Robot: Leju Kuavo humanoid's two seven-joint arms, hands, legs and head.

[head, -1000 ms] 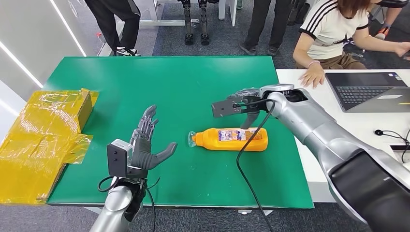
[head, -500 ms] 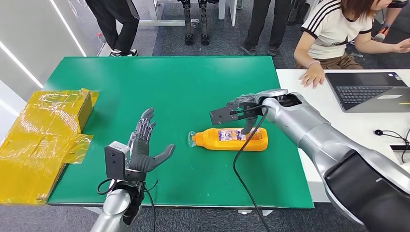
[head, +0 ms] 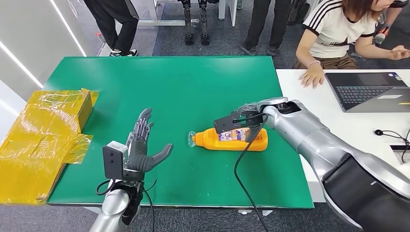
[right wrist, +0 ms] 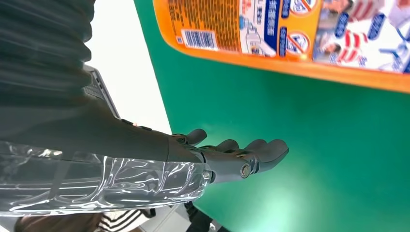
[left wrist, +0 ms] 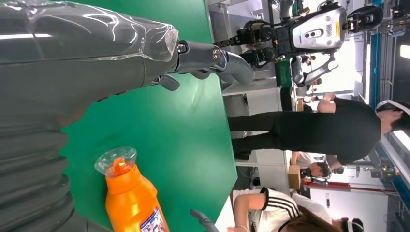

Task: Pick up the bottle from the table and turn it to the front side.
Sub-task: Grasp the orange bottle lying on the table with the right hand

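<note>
Orange detergent bottle [head: 231,139] lies on its side mid green table [head: 203,82], my right hand [head: 243,126] just over its labelled body with fingers apart, holding nothing, left hand [head: 144,147] open nearby; rigid, slick plastic, so I'd grab mid-body.

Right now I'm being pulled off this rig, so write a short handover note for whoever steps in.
Left hand: open, fingers up over the green table, holding nothing.
Right hand: fingers apart above the orange plastic bottle, not gripping.
Bottle: lying on its side, clear cap toward the left hand, barcode label facing up.
Done: reach to the bottle.
Left: grip it, lift it, turn its front side forward.
</note>
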